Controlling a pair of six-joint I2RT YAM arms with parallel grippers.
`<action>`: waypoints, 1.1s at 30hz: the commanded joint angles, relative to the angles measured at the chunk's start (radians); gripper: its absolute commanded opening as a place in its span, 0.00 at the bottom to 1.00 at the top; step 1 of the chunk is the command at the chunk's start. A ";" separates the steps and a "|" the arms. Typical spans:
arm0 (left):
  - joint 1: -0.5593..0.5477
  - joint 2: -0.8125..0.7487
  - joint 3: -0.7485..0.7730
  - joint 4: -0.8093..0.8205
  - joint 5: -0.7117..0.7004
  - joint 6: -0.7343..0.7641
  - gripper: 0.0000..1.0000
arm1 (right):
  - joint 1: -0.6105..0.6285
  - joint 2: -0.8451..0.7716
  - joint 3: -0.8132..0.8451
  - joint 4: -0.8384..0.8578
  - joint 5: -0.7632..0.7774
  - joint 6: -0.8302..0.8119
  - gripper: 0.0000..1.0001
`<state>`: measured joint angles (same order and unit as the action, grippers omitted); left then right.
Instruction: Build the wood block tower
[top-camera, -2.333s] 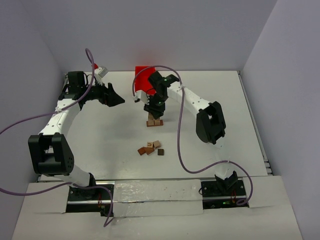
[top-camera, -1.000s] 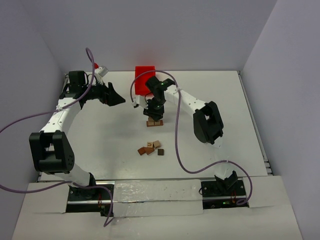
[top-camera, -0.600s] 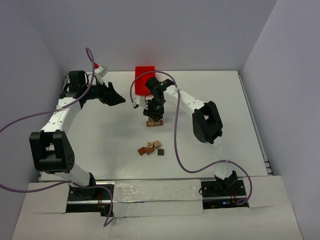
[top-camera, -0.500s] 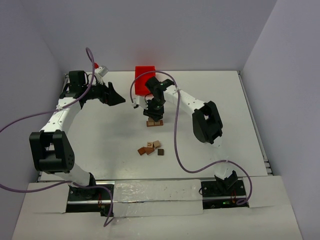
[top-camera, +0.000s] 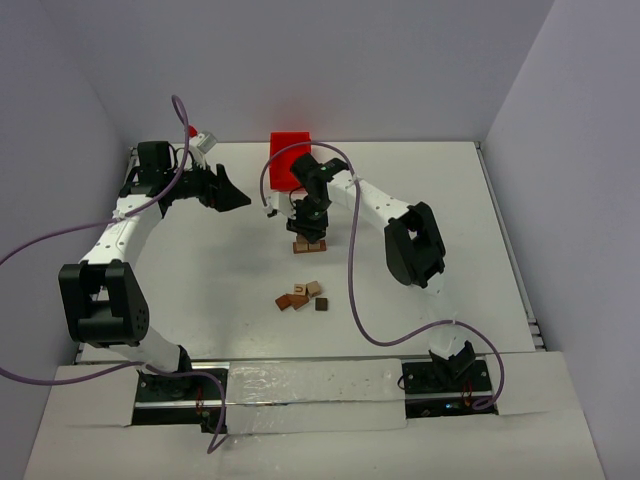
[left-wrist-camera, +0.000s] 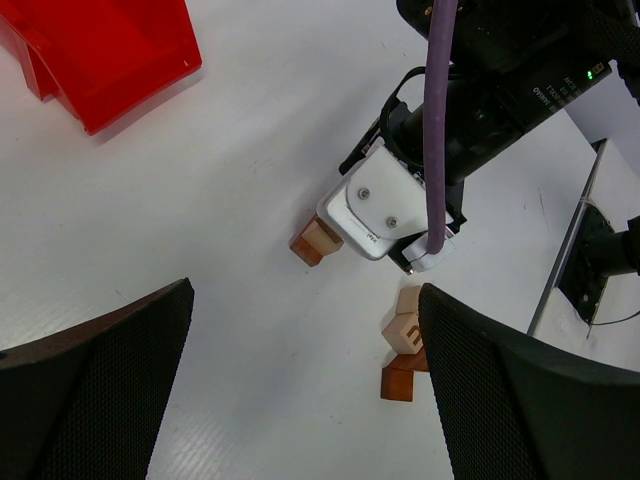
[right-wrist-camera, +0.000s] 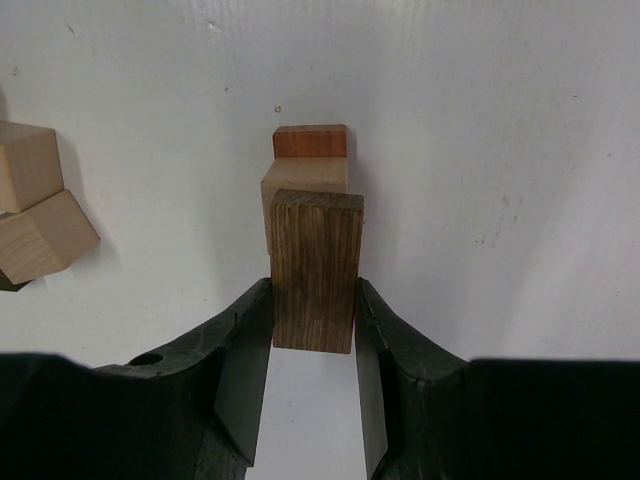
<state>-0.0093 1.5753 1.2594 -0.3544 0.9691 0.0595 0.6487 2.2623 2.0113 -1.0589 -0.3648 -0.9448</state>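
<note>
The wood block tower (right-wrist-camera: 305, 175) is only two tan blocks side by side on a reddish one so far. It sits mid-tabletop (top-camera: 200, 270), a bit in front of the red bin (top-camera: 290, 155). The right end effector (right-wrist-camera: 313, 310) is clamped on a dark brown block (right-wrist-camera: 317, 260) right over the stack, can't tell if they touch. Loose blocks (top-camera: 303, 296) lie nearer the bases. The left end effector (left-wrist-camera: 305, 400) is spread wide, well off to the left.

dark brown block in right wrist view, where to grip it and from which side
Grip the dark brown block by its two long sides, from above, as the right claw does; they are flat, its far end free over the tan blocks.
</note>
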 joint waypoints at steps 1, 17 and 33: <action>0.008 0.003 0.043 0.033 0.028 0.000 0.99 | 0.016 -0.021 0.027 -0.010 -0.023 -0.022 0.22; 0.008 0.000 0.041 0.033 0.028 0.003 0.99 | 0.024 -0.010 0.034 -0.023 -0.011 -0.022 0.27; 0.008 -0.001 0.040 0.032 0.028 0.005 0.99 | 0.022 -0.007 0.024 -0.007 0.014 -0.017 0.26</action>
<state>-0.0091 1.5753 1.2594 -0.3546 0.9695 0.0597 0.6647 2.2623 2.0129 -1.0657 -0.3603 -0.9592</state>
